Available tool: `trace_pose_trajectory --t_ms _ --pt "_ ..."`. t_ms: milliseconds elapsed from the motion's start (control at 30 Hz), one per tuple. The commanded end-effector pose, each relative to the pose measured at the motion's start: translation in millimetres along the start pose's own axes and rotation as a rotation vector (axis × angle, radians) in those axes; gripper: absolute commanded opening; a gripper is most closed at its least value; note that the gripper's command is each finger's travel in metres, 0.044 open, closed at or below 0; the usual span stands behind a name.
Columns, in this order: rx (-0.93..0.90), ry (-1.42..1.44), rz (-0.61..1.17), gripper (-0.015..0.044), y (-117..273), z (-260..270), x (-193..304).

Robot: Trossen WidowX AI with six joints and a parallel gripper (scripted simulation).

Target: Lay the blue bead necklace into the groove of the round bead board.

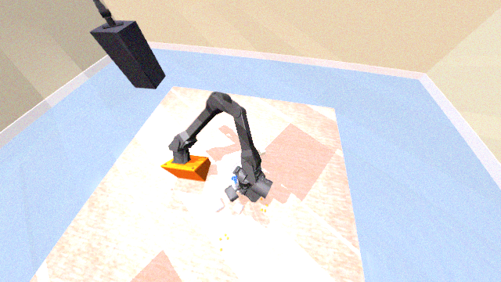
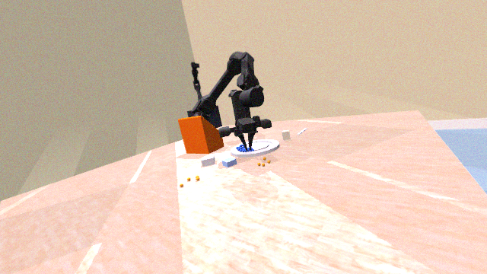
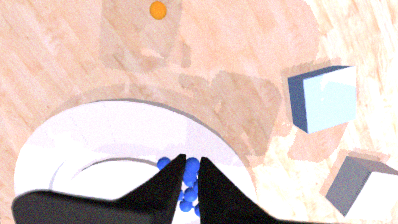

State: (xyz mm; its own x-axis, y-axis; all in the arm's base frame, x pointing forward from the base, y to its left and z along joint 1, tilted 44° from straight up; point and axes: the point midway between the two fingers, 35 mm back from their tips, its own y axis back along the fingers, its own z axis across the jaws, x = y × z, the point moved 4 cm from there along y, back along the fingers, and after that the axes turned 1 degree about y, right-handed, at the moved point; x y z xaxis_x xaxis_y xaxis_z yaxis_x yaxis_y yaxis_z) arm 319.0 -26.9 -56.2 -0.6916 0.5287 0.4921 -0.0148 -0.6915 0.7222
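Note:
The blue bead necklace lies bunched on the near-left part of the round bead board, with beads between the fingers and to the left of them. The board is white, with a ring-shaped groove. My gripper points down at the board and is shut on beads of the necklace, its tips low over the board. Part of the bunch is hidden behind the fingers in the wrist view. In the top view the arm hides the fingertips and much of the board.
A blue block and a grey-white block stand beside the board. Small orange beads lie nearby. A pale block and a thin white stick lie beyond. An orange block is under the arm's base.

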Motion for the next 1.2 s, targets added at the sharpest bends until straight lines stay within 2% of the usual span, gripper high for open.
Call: trace_pose_trajectory --t_ms 0,200,933,1167 --pt "-0.009 0.004 -0.005 0.0000 2.4 17.7 1.3" --pt "-0.010 0.004 -0.003 0.0000 2.4 32.1 5.0" --pt "-0.010 0.004 -0.003 0.0000 -5.7 32.2 5.0" --pt "-0.009 0.007 -0.015 0.0184 -1.5 31.8 2.3"
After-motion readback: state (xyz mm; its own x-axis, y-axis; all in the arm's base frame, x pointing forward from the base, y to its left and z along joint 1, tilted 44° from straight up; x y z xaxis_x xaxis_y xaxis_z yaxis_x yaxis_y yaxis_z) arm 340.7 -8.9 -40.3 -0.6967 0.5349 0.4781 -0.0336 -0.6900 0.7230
